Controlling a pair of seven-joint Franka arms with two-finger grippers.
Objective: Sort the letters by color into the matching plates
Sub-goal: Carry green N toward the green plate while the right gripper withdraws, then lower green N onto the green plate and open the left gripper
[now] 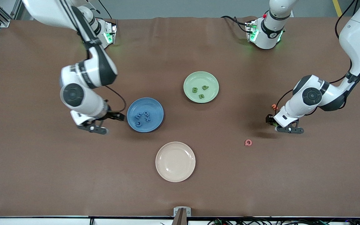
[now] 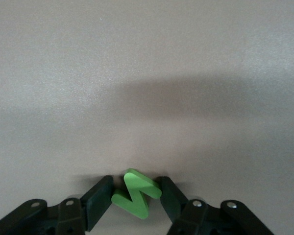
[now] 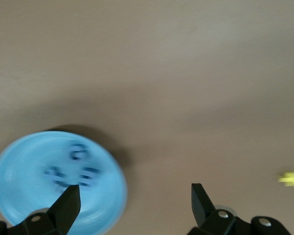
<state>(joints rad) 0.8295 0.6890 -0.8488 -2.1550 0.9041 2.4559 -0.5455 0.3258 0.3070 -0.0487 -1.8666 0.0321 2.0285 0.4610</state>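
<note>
Blue plate (image 1: 145, 114): holds four blue letters (image 1: 142, 117).
Green plate (image 1: 201, 86): three green letters (image 1: 200, 91).
Right gripper (image 3: 134, 205): fingers apart, beside blue plate.
Left gripper (image 2: 136, 198): clamps green letter (image 2: 136, 192); its wrist view shows this.

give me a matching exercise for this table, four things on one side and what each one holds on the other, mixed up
Things:
1. blue plate
2. pale green plate
3. beige plate
4. left gripper

Holds:
A. three green letters
B. nothing
C. one green letter, pinched between its fingers
D. four blue letters

Pairs: 1-D, 2-A, 3-B, 4-C
</note>
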